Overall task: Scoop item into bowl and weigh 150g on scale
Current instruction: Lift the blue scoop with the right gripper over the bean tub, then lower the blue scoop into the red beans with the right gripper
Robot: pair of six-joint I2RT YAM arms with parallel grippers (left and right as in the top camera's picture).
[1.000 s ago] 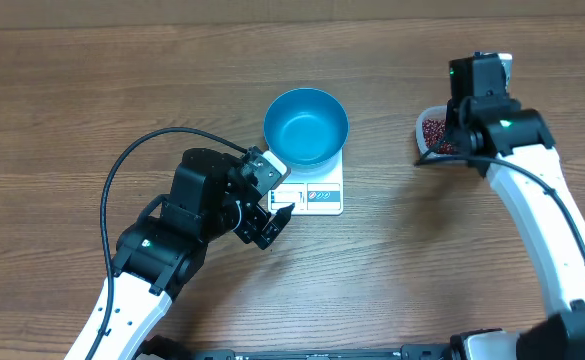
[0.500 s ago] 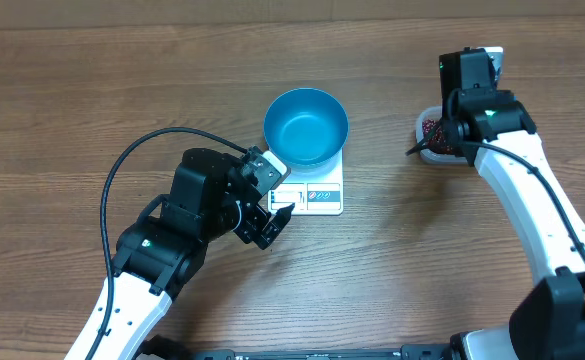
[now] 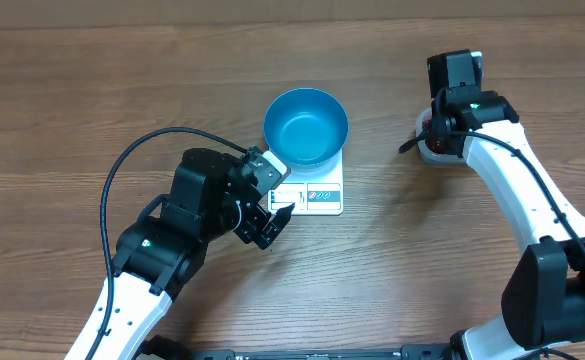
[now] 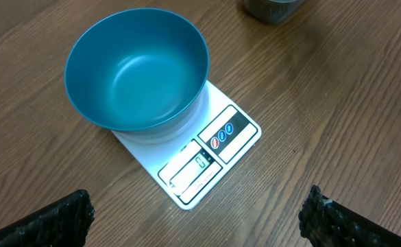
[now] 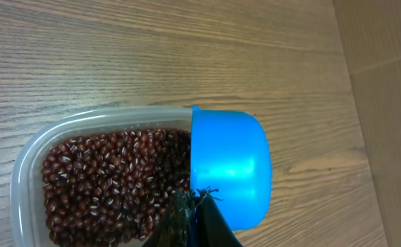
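My right gripper (image 5: 197, 209), clamped on the scoop (image 5: 229, 168) just ahead, could tilt it and scatter beans (image 5: 111, 178) over the bench (image 5: 186, 41); my left gripper (image 4: 197, 219) hangs with jaws apart.

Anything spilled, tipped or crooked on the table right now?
Nothing stands out. The blue bowl sits upright and empty on the scale. The beans lie inside the clear tub, with none seen outside it. The blue scoop is at the tub's edge.

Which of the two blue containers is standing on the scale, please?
The large, deep bowl, empty, stands on the white scale. The small scoop is over at the clear tub of beans, in the right gripper.
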